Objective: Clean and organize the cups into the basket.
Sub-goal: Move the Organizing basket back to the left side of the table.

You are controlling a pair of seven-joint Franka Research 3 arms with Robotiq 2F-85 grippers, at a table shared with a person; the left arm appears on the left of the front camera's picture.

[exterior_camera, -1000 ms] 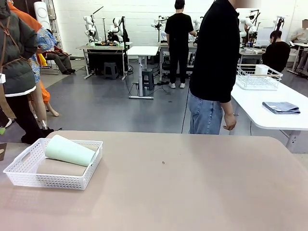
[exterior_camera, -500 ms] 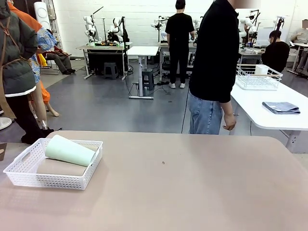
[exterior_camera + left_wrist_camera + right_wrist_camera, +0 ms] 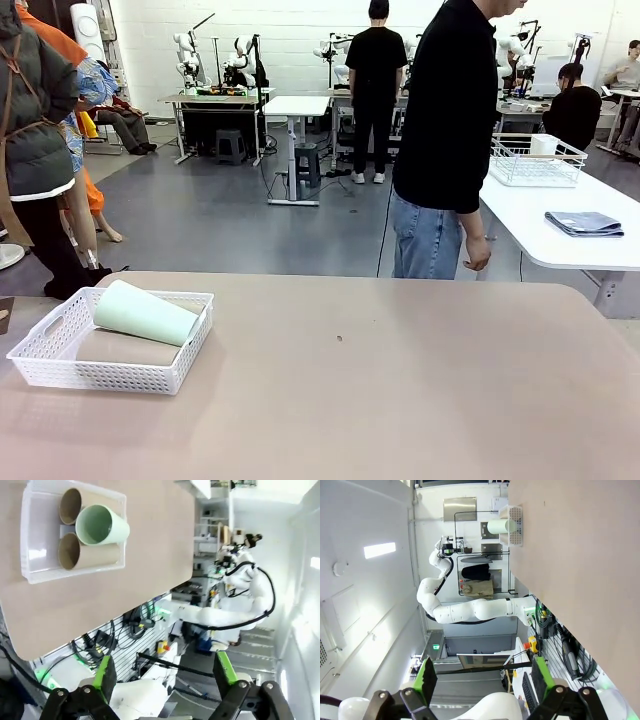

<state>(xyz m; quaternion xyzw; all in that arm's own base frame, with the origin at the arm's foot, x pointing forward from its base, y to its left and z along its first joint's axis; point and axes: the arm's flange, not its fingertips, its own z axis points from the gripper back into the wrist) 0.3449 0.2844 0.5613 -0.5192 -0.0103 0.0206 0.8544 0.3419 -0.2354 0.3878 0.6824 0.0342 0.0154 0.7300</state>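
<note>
The basket [image 3: 110,345] sits at the lower left of the front view, on the counter [image 3: 400,380] near its left edge. Inside it the mint cup [image 3: 145,313] lies on its side, tilted, its long axis running left to right with the mouth toward the upper left and the narrow base toward the right wall. It rests on top of a brown cup [image 3: 125,348] that lies flat along the basket floor, its long axis also left to right.

In the left wrist view the basket [image 3: 30,555] is at the upper left. The mint cup [image 3: 102,525] shows its open mouth to the camera, and two brown open mouths sit beside it, one brown cup [image 3: 70,505] above and another [image 3: 87,555] below, all three touching or nearly so.

The left tool [image 3: 165,675] hangs high over the counter's edge, well apart from the basket, its green-padded fingers spread wide and holding nothing. The right tool [image 3: 482,677] is likewise raised off the counter, fingers released wide with nothing between them; in its view the basket [image 3: 512,525] is small at the top centre.

A person [image 3: 450,140] stands at the far side, upper right, arm hanging down.
</note>
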